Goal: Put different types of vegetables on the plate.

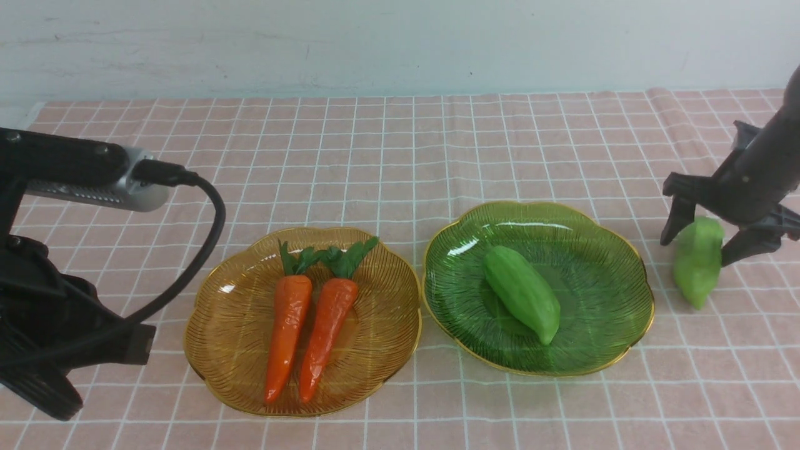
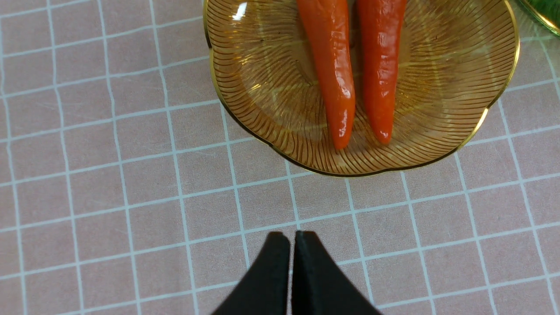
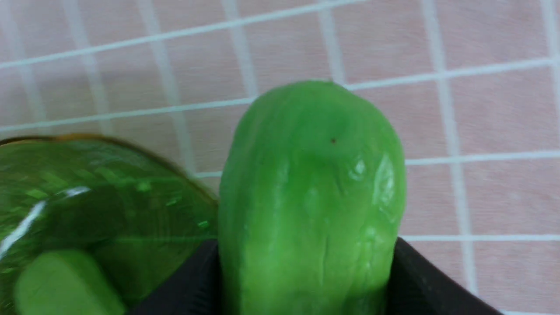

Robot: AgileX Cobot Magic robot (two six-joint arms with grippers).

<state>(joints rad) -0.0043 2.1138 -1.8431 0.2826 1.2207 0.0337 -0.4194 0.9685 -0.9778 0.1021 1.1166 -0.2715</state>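
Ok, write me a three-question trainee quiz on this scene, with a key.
1. True or false: both carrots lie on the amber plate.
2. What is the right gripper shut on? A carrot, B gourd, C nothing.
3. How many gourds lie on the green plate?
Key: 1 true; 2 B; 3 one, the plated gourd.

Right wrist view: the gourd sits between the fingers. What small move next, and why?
Probably lift the gourd clear of the cloth toward the green plate: the right gripper grips both its sides, and the other gourd lies there.
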